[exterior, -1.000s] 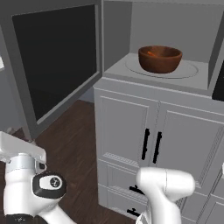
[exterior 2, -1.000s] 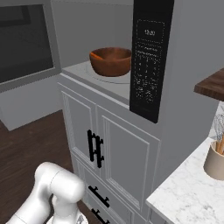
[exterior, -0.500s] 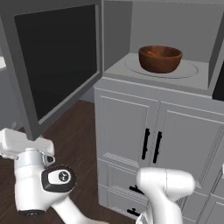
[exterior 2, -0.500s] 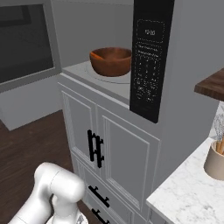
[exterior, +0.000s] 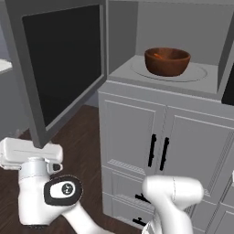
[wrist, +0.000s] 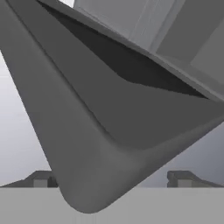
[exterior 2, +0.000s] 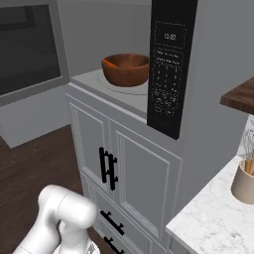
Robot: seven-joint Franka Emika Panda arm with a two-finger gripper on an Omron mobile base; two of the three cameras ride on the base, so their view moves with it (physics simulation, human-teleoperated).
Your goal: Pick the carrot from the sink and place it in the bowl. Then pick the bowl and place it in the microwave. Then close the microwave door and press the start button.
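Bowl [exterior: 167,61] sits on turntable plate [exterior: 197,73] inside microwave [exterior 2: 171,64]; microwave door [exterior: 59,68] swung wide open; gripper [wrist: 111,181] fingers spread, straddling door's lower corner from beneath

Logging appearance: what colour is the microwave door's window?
Near-black glass in a grey frame on the microwave door, clearest in the left base view.

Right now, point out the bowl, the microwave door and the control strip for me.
bowl [exterior: 167,62], left base view, front of its outer wall.
microwave door [exterior: 64,64], left base view, dark glass window.
control strip [exterior 2: 168,74], right base view, keypad area.
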